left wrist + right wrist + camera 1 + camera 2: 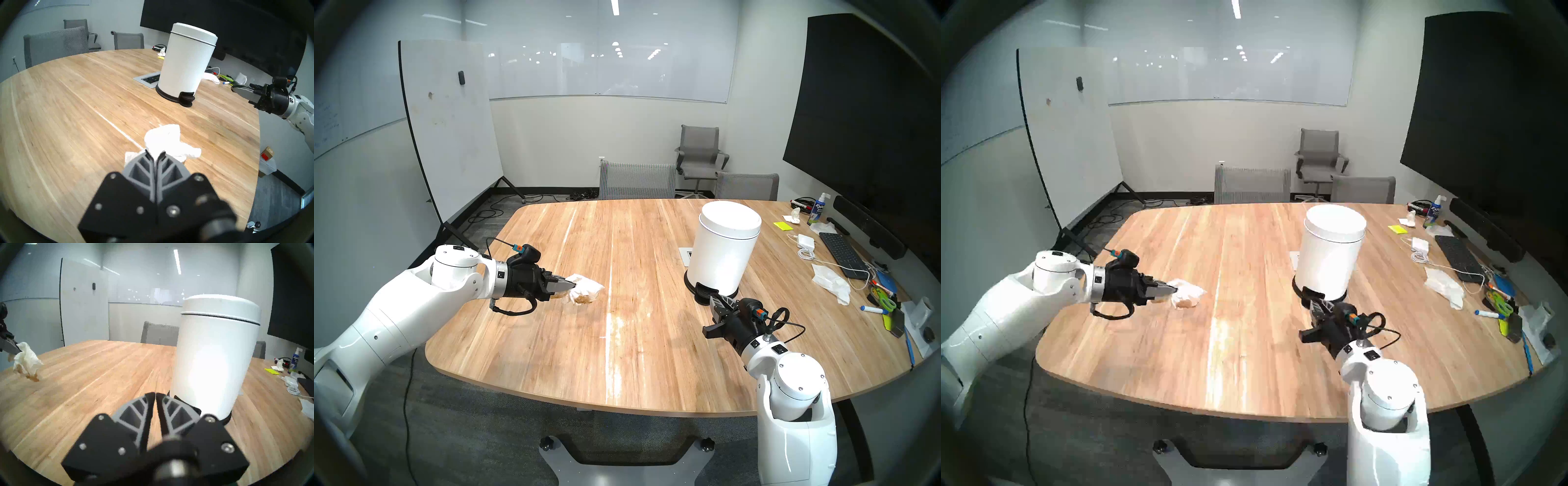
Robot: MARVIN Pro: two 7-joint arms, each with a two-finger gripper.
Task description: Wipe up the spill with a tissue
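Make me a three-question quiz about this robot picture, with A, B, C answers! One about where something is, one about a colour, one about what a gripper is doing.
1. Where is the white bin?
A. On the table, near the right gripper
B. On the floor
C. On a chair

2. What colour are the stains on the tissue?
A. Blue
B. Brown
C. Green

3. What is the left gripper doing?
A. Hanging open with nothing in it
B. Pinching the tissue
C. Pressing the bin's pedal

Answers:
1. A, the bin stands on the wooden table just past the right gripper.
2. B, the right wrist view shows brown blotches on its lower folds.
3. B, its fingers are shut on the crumpled tissue.
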